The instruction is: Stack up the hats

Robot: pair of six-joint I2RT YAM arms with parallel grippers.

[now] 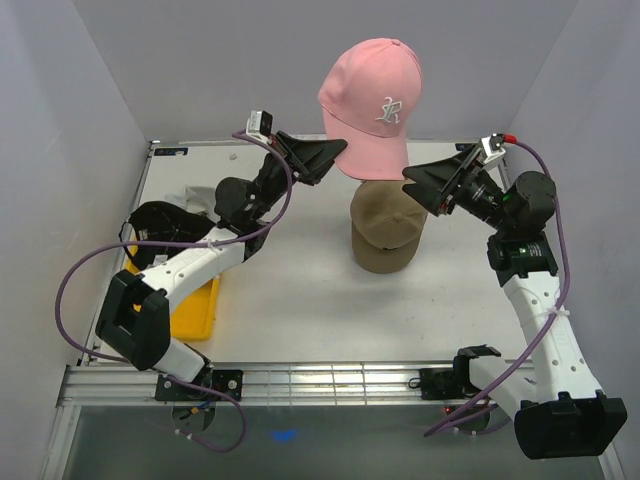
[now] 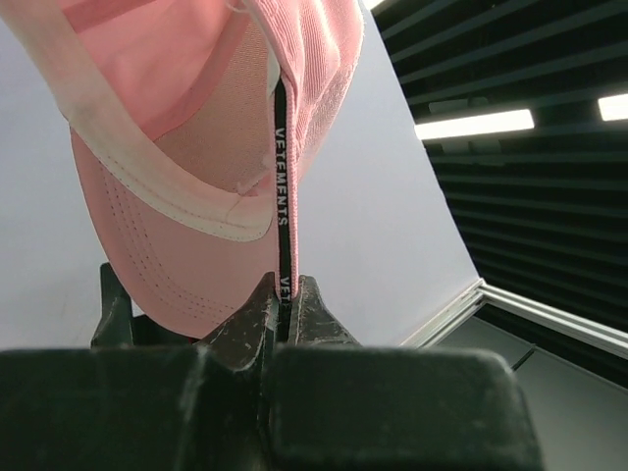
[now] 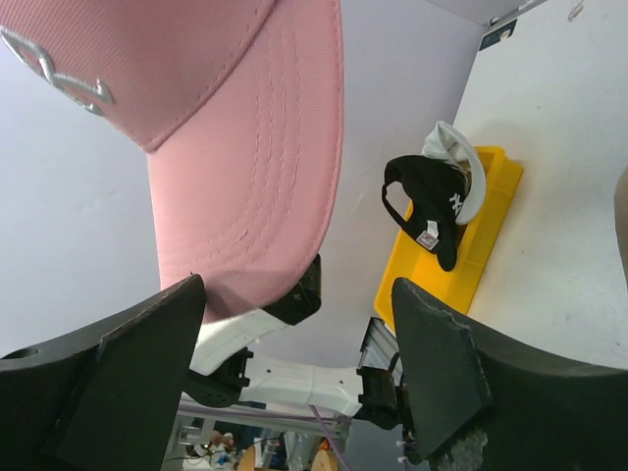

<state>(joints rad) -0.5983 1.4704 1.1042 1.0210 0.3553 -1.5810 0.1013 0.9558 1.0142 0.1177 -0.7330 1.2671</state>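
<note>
My left gripper (image 1: 335, 158) is shut on the edge of the pink hat (image 1: 368, 105) and holds it high above the table. In the left wrist view the jaws (image 2: 283, 292) pinch the pink hat (image 2: 186, 167) at its black lettered band. The tan hat (image 1: 388, 232) sits on the table right under it. My right gripper (image 1: 418, 185) is open and empty beside the pink brim (image 3: 245, 147), just right of the tan hat. A black hat (image 1: 160, 225) and a white hat (image 1: 196, 196) lie at the left by the tray. Only one black hat shows.
A yellow tray (image 1: 196, 318) lies at the left, partly under my left arm; it also shows in the right wrist view (image 3: 486, 240) with the black hat (image 3: 427, 211) and the white hat (image 3: 459, 157) on it. White walls enclose three sides.
</note>
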